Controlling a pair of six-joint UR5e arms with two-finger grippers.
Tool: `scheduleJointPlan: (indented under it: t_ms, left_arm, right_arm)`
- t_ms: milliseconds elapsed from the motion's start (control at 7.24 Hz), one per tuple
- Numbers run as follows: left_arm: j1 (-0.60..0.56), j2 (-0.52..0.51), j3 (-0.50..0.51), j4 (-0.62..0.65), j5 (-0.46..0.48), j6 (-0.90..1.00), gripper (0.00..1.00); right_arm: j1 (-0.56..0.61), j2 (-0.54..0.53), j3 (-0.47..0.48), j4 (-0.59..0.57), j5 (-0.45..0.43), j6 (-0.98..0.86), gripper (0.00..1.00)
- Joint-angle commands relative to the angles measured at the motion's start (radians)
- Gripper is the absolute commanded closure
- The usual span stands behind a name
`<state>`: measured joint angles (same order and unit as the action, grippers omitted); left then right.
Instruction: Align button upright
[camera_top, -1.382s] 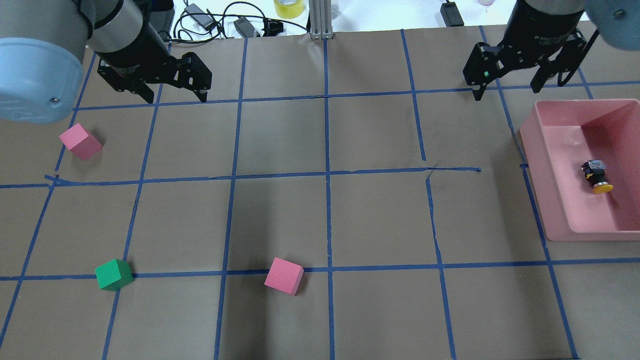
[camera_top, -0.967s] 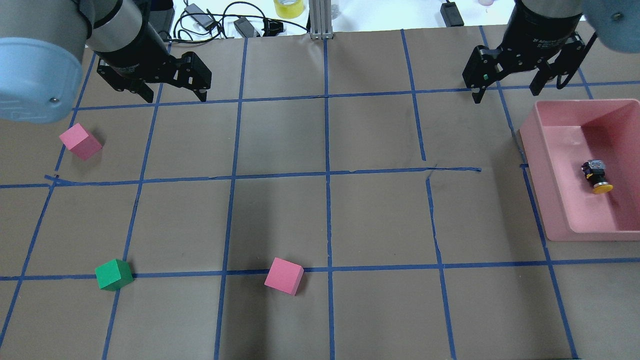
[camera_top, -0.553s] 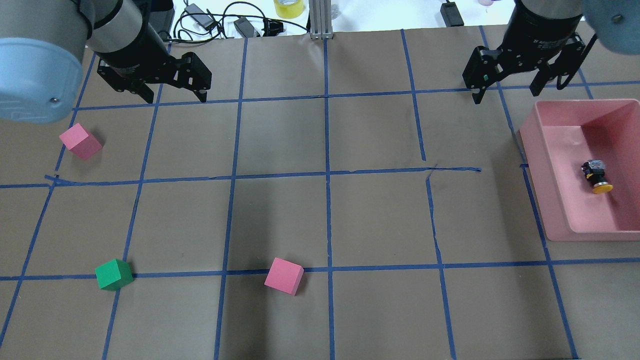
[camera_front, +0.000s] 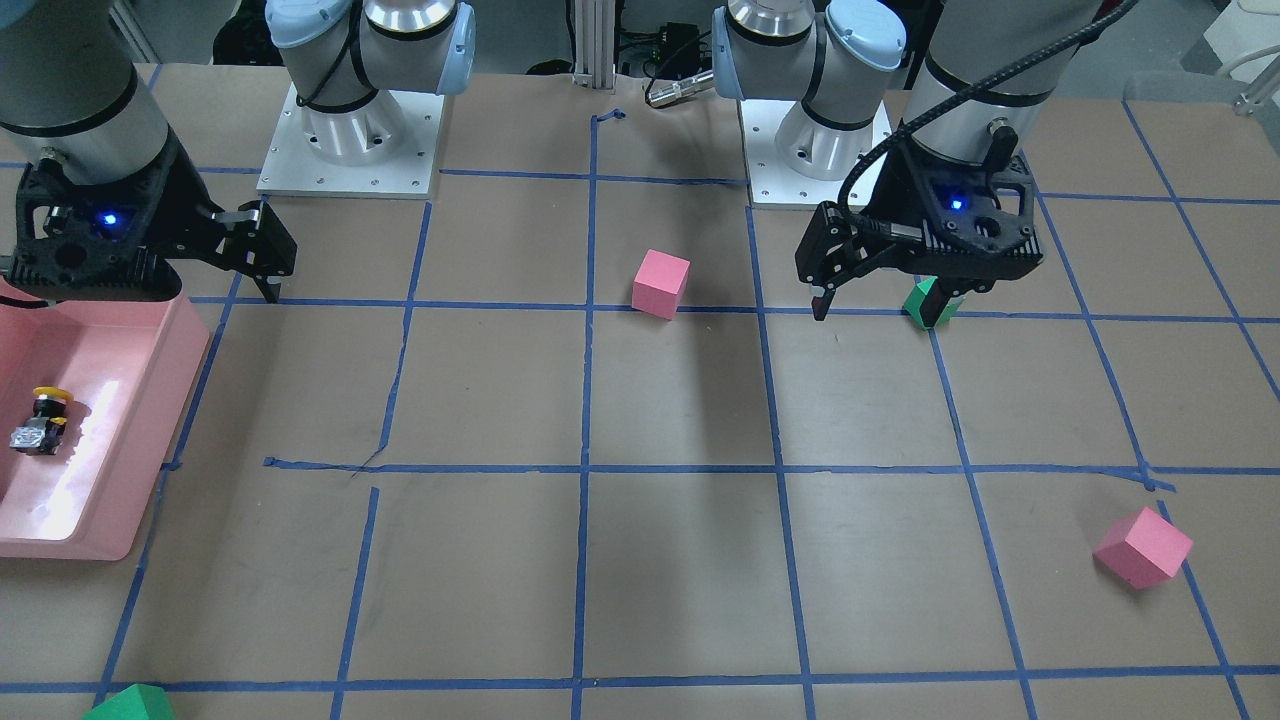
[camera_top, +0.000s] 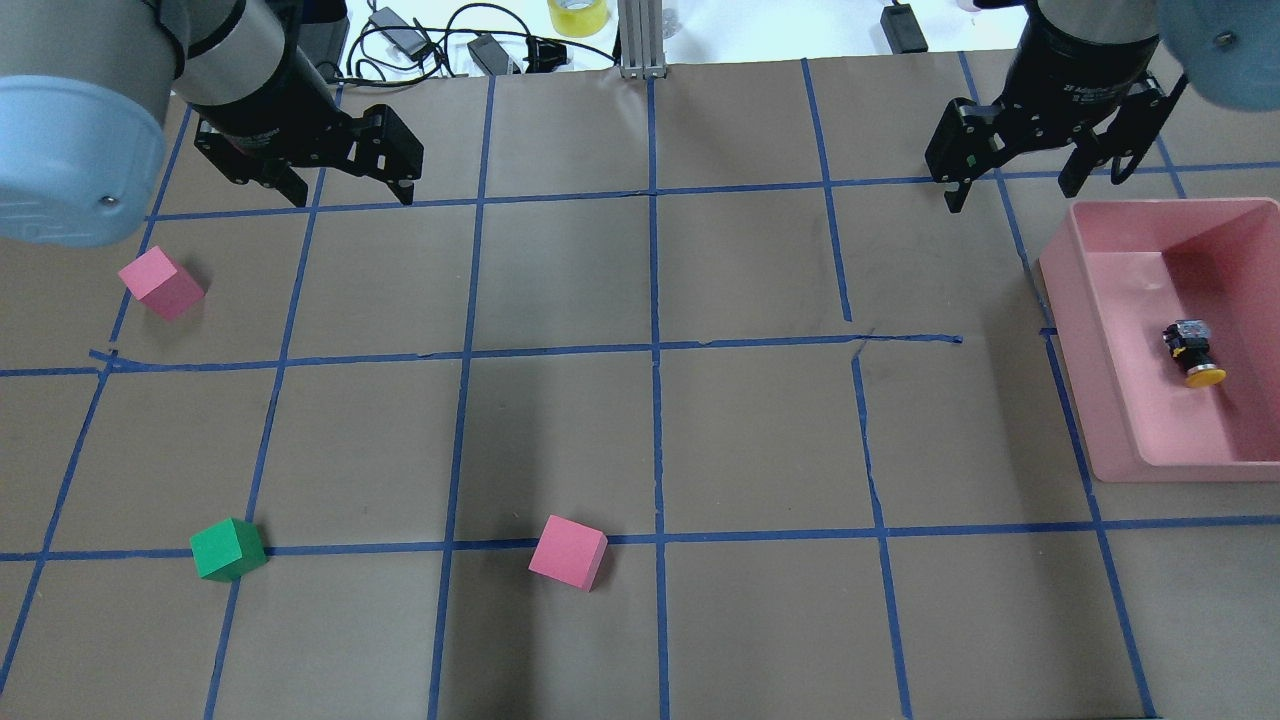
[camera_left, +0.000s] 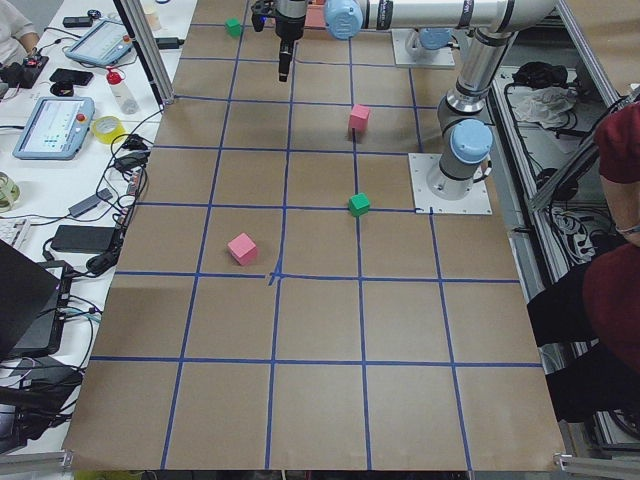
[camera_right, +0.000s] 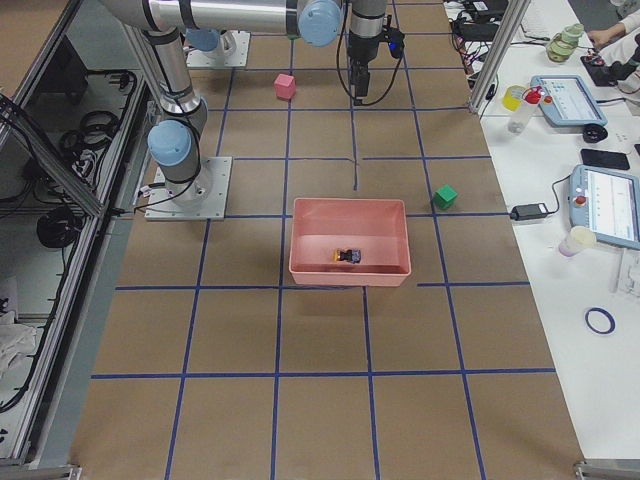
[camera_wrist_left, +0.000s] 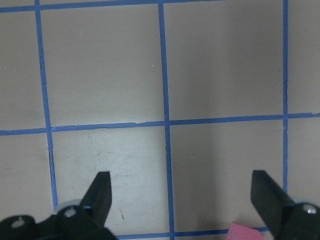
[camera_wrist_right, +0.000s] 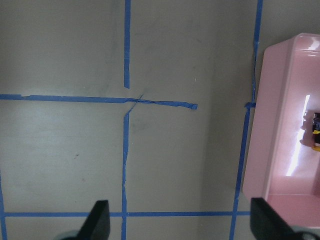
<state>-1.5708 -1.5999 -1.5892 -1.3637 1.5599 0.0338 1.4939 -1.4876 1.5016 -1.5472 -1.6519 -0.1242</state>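
The button (camera_top: 1193, 352) lies on its side inside the pink bin (camera_top: 1060, 290), with its yellow cap toward the near side and its grey base toward the far side. It also shows in the front view (camera_front: 42, 422) and at the edge of the right wrist view (camera_wrist_right: 316, 132). My right gripper (camera_top: 1015, 190) is open and empty, above the table just beyond the bin's far left corner. My left gripper (camera_top: 352, 197) is open and empty at the far left, away from the bin.
A pink cube (camera_top: 160, 283) lies near the left gripper. A green cube (camera_top: 228, 549) and a second pink cube (camera_top: 568, 552) lie on the near side. Another green cube (camera_front: 125, 705) sits beyond the bin. Cables and devices lie past the table's far edge.
My right gripper has shifted very slightly. The left gripper, the button, the bin and the cubes have not moved.
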Motion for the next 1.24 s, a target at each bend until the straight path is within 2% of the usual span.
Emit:
scheduleJointPlan:
  t_ms: [0,138,414,691,829,967,1105]
  left_arm:
    - [0.000,0.002,0.000,0.000,0.000,-0.002,0.00]
    - [0.000,0.002,0.000,0.000,0.000,-0.002,0.00]
    - [0.000,0.002,0.000,0.000,0.000,-0.003,0.00]
    - [0.000,0.000,0.000,0.002,0.000,-0.003,0.00]
    - [-0.002,0.000,0.000,0.000,0.000,-0.006,0.00]
    - [-0.002,0.000,0.000,0.000,0.000,-0.008,0.00]
    - [-0.003,0.000,0.000,0.000,0.000,-0.011,0.00]
  right_arm:
    - [-0.009,0.003,0.000,-0.005,-0.002,0.002,0.00]
    - [-0.042,0.003,0.002,-0.049,-0.023,-0.005,0.00]
    - [-0.198,0.015,0.003,-0.118,-0.046,-0.032,0.00]
    - [-0.314,0.076,0.014,-0.230,-0.048,-0.095,0.00]
    - [-0.349,0.084,0.040,-0.276,-0.048,-0.109,0.00]
    - [-0.394,0.092,0.092,-0.310,-0.042,-0.130,0.00]
    - [-0.443,0.108,0.165,-0.394,-0.033,-0.165,0.00]
